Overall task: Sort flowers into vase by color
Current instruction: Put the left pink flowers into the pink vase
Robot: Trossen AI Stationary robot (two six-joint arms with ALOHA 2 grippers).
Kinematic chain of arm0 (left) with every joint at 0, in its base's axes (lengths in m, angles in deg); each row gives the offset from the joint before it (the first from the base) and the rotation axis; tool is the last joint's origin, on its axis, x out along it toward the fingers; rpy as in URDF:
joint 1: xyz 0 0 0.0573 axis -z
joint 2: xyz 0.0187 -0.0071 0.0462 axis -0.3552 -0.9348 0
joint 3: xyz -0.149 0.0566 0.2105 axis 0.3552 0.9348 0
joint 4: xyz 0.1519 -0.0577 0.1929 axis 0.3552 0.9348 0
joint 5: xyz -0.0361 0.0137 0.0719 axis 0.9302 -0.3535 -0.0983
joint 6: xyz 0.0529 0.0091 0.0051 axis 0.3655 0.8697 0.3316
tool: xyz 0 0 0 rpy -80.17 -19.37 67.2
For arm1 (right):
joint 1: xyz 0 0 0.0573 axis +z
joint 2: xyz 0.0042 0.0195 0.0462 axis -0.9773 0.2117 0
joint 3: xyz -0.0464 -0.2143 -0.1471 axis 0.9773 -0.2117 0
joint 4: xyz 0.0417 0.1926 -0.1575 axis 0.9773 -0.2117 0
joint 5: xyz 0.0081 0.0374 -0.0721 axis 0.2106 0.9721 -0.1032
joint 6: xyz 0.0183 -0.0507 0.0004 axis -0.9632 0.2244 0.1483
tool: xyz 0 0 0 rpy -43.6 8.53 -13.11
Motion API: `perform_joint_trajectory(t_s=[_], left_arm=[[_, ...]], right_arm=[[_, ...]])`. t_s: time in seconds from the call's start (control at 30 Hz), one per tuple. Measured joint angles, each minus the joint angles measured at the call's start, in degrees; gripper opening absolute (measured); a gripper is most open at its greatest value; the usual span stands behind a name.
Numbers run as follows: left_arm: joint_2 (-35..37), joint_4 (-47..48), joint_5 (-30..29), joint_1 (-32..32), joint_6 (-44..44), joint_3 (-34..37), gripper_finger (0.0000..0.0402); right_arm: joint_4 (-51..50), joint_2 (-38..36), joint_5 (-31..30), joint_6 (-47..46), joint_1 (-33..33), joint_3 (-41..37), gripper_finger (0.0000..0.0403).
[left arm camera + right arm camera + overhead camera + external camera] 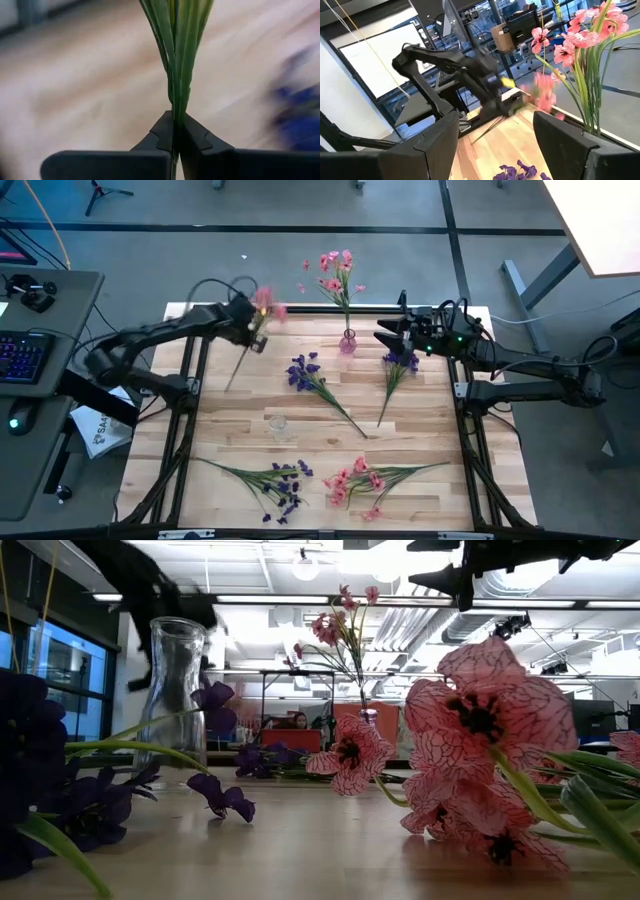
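My left gripper [256, 323] is near the table's far left and is shut on a pink sprig [266, 304], whose stem [236, 370] slants down toward the table. My right gripper [384, 338] hovers open at the far right, beside the small pink vase [347, 342]. That vase holds pink flowers [337, 268] upright by their stems. A purple sprig [400, 364] lies just under the right gripper and another purple sprig [312, 376] lies mid-table. An empty clear vase [278, 423] stands near the centre. At the near edge lie a purple sprig [272, 480] and a pink sprig [362, 482]. My left gripper pinches the pink sprig between its two fingers [162, 132], on the bunched green stem and leaves [176, 107] below the blossoms. The sprig is lifted and tilted, blossoms above the fingers, long stem slanting down. Whether the stem's free end touches the table, I cannot tell.
The wooden table [220, 435] has bare room on its left half and in front of the clear vase [180, 680]. Dark frame struts run along both sides. A keyboard desk [40, 340] stands off the left edge. People sit far behind the table in the low view.
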Motion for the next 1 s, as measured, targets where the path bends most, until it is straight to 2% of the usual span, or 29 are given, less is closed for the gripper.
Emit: perform_joint_trajectory(t_s=[0.23, 0.4, 0.5, 0.6, 0.67, 0.8, 1.0], left_arm=[[15.57, -26.66, 1.54, 9.24, 2.84, 0.99, 0.0001], [17.57, -54.87, 0.54, 18.80, 3.09, 5.30, 0.0000], [14.14, -67.81, -1.34, 24.89, 9.45, 6.08, 0.0000], [8.63, -74.64, -1.29, 30.01, 20.38, 6.07, 0.0000], [4.62, -75.64, -0.76, 32.67, 24.68, 5.14, 0.0000], [-3.53, -78.45, 1.77, 35.37, 25.50, 1.10, 0.0000], [-15.23, -82.66, 2.76, 34.85, 32.66, -6.46, 0.0000]], right_arm=[[1.38, 0.00, 0.00, 0.01, 0.00, 0.00, 0.0251], [3.10, 0.00, -0.22, 0.90, 0.00, 0.00, 0.0251], [3.77, 0.00, -1.01, 1.13, 0.01, 0.00, 0.0251], [4.23, 0.00, -1.93, 1.28, 0.01, 0.00, 0.0251], [4.74, 0.00, -1.95, 2.12, 0.02, 0.00, 0.0251], [5.76, 0.00, -1.95, 2.80, 0.00, 0.00, 0.0251], [6.16, 0.00, -1.97, 3.38, -0.02, 0.00, 0.0251]])
